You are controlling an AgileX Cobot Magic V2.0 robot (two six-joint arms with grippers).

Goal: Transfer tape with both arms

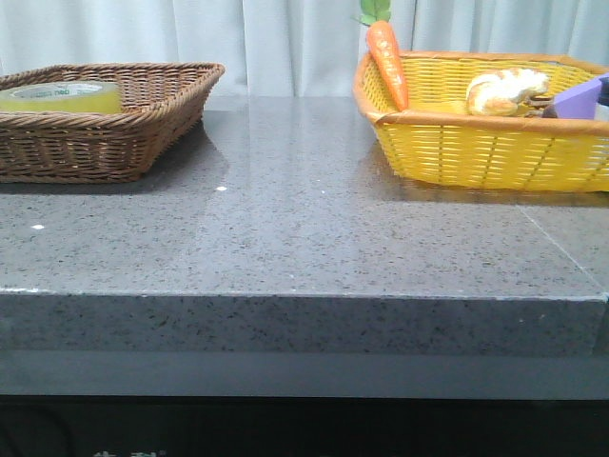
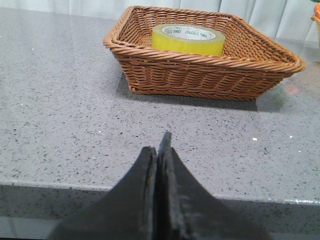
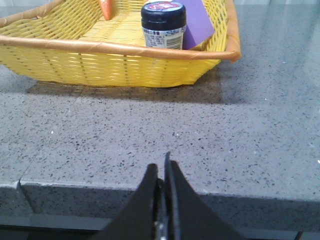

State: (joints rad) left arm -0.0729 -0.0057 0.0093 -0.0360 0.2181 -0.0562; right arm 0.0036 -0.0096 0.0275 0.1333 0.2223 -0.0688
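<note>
The tape (image 1: 62, 96), a yellow roll with a white core and green lettering, lies flat in the brown wicker basket (image 1: 143, 133) at the table's far left. It also shows in the left wrist view (image 2: 188, 39), well beyond my left gripper (image 2: 159, 150). That gripper is shut and empty, hanging over the table's front edge. My right gripper (image 3: 161, 167) is shut and empty too, at the front edge before the yellow basket (image 3: 115, 65). Neither arm shows in the front view.
The yellow basket (image 1: 485, 143) at the far right holds a toy carrot (image 1: 388, 59), a bread-like item (image 1: 504, 90), a purple block (image 1: 580, 95) and a dark jar (image 3: 163, 22). Grey speckled tabletop (image 1: 304, 219) lies between the baskets.
</note>
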